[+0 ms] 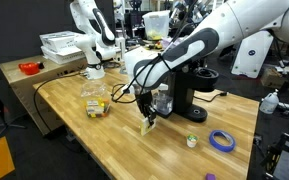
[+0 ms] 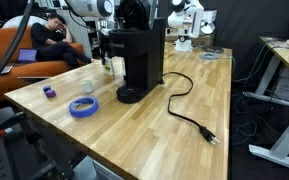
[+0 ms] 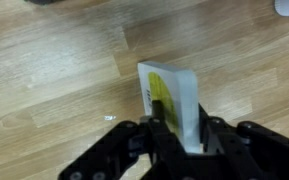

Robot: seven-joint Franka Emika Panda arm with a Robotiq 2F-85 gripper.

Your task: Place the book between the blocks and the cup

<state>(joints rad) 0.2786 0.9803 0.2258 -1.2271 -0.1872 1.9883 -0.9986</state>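
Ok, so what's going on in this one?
The robot arm's gripper has its fingers still closing on the book, which stands on edge on the wooden table. In an exterior view it sits between the blocks and the coffee machine. The small cup and a blue tape ring lie further along.

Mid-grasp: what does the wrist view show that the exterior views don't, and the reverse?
Wrist only: a close view of the yellow-green mark on the book, between the gripper's closing fingers. Exterior only: the blocks, coffee machine and blue tape ring. Shared: the wooden table and the gripper itself.
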